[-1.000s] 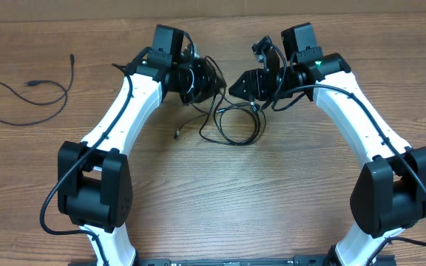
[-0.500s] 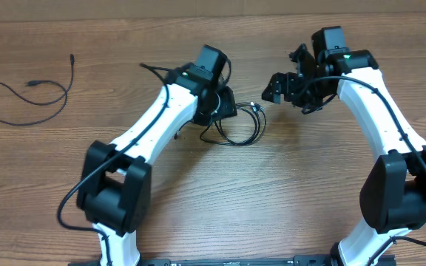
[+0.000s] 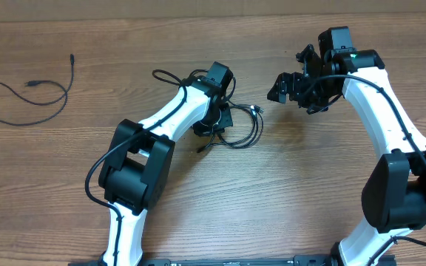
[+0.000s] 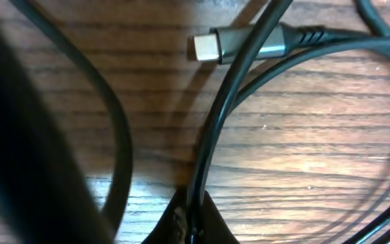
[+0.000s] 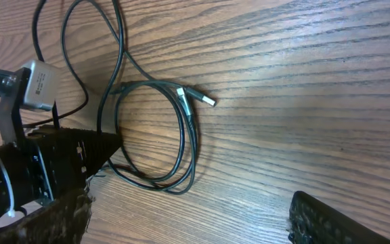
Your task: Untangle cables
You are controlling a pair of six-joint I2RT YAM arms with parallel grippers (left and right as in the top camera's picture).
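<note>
A small tangle of thin black cables [image 3: 254, 110] lies in loops at the table's middle. My left gripper [image 3: 211, 129] is down on the tangle's left side. In the left wrist view the left gripper [image 4: 191, 220] is shut on one black cable strand [image 4: 212, 129], and a silver-tipped plug [image 4: 208, 47] lies just beyond. My right gripper [image 3: 288, 77] hangs open to the right of the tangle, apart from it. Its own view shows the cable loop [image 5: 193, 146], a silver plug [image 5: 206, 100], and wide-apart fingers [image 5: 320, 220] with nothing between them.
Another thin black cable [image 3: 30, 83] lies by itself at the far left of the wooden table [image 3: 287, 192]. The left arm's black gripper body [image 5: 53, 169] shows at the left of the right wrist view.
My left arm came down to the tangle; its jaws shut on a strand. The right gripper opened wide and drew back to the right.
</note>
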